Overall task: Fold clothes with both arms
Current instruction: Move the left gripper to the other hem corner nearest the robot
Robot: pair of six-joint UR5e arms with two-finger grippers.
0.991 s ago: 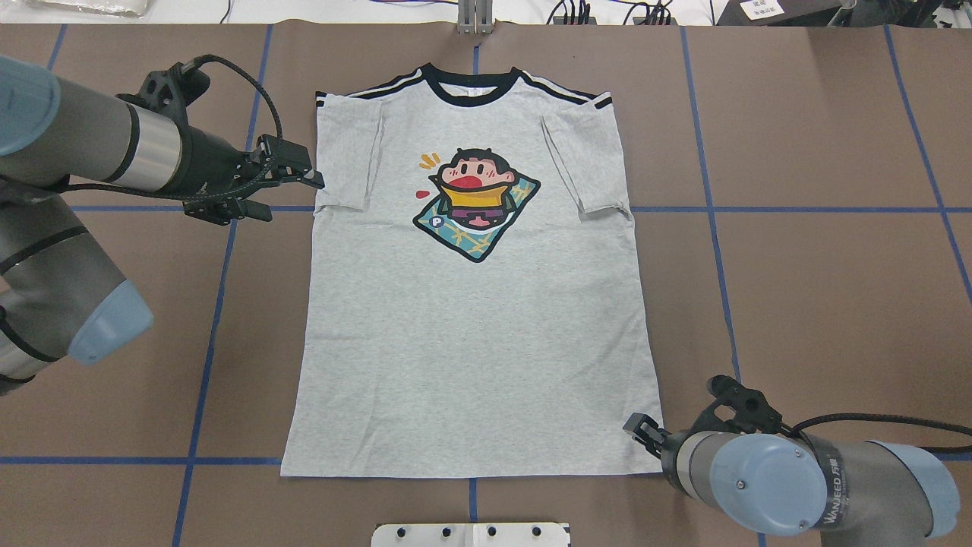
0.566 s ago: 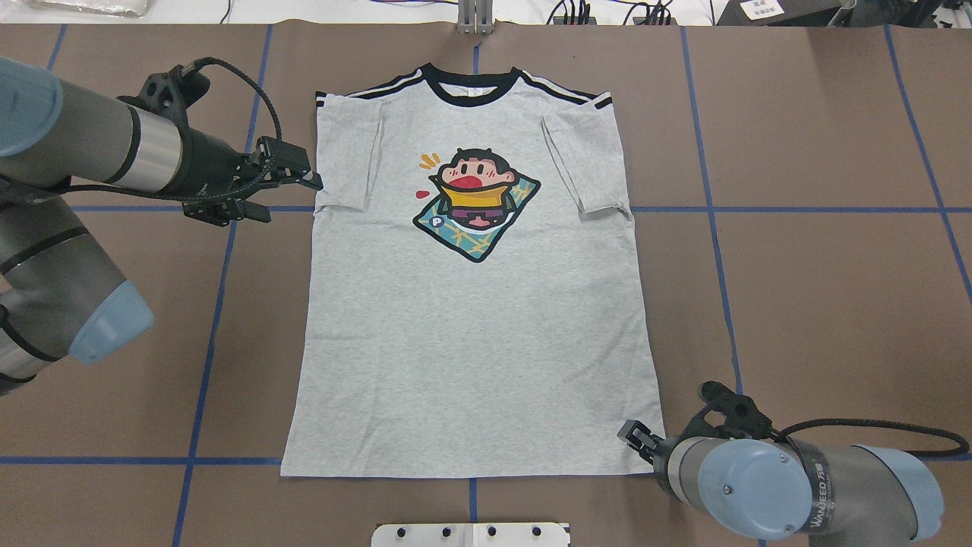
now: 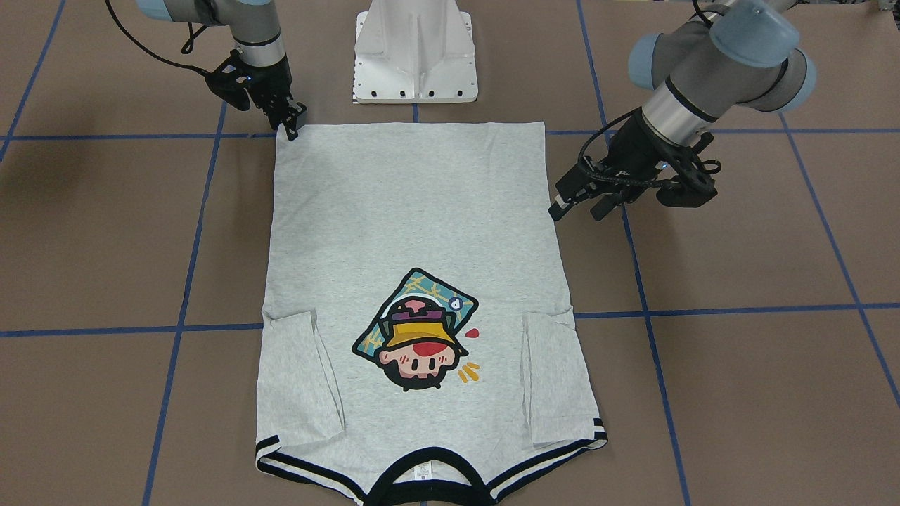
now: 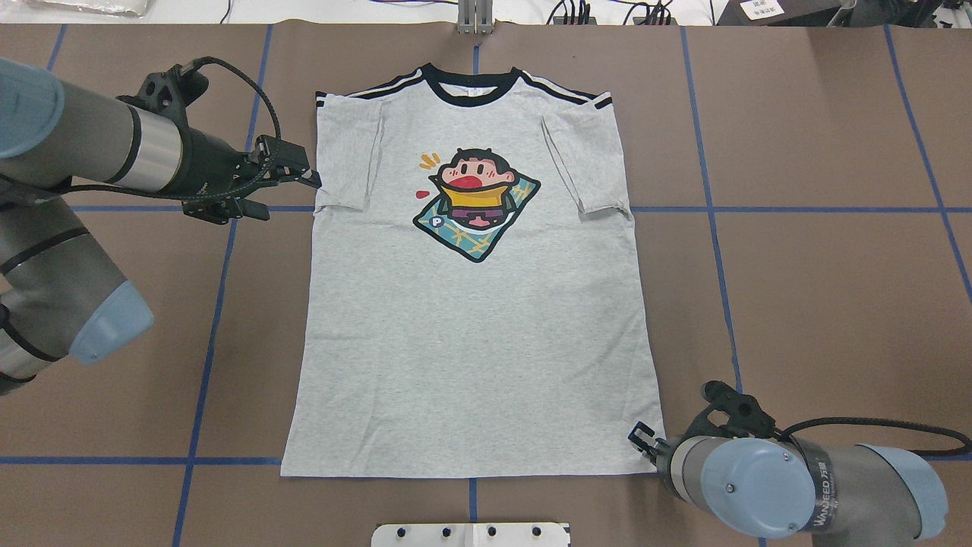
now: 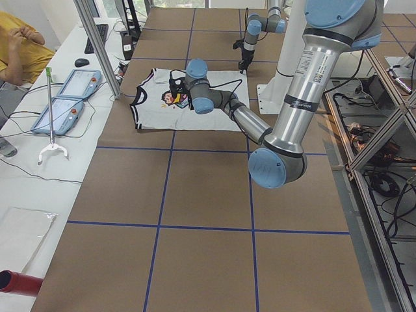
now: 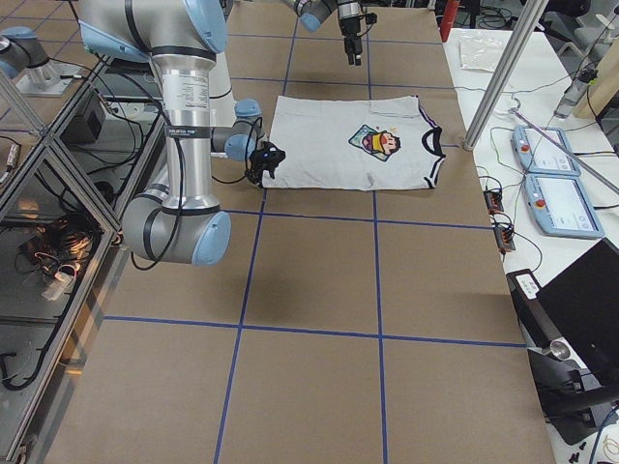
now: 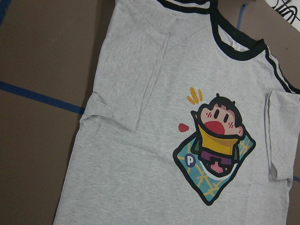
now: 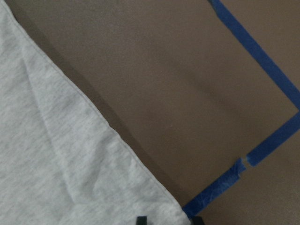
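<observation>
**Layout.** The T-shirt [image 4: 471, 342] lies flat and print-up on the table [image 4: 797, 304]. On the overhead view its long axis runs 6 to 12 o'clock, with the hem at 6, nearest the robot, and the collar [image 4: 471, 95] at 12.

**Near end.** The right gripper [image 4: 642, 438] sits at the hem's right-hand corner [image 8: 174, 206], roughly 5 o'clock from the shirt's middle. Its wrist view shows two dark fingertips a narrow gap apart with the corner of cloth between them. The jaws are parted and nothing appears pinched yet. From these jaws the body of the garment spreads toward 10 to 11 o'clock. This is the nearer arm to the hem.

**Far end.** The left gripper [image 3: 575, 207] is well above the table, clear of the left sleeve [image 4: 345, 159], about 10 o'clock from the shirt's middle. Its jaws are spread wide and hold nothing. The sleeve lies at 3 o'clock from them. There is no contact with the cloth.

**Assessment.** Each arm appears set to take one edge point. The right needs only to close, while the left must first come down to the cloth.
</observation>
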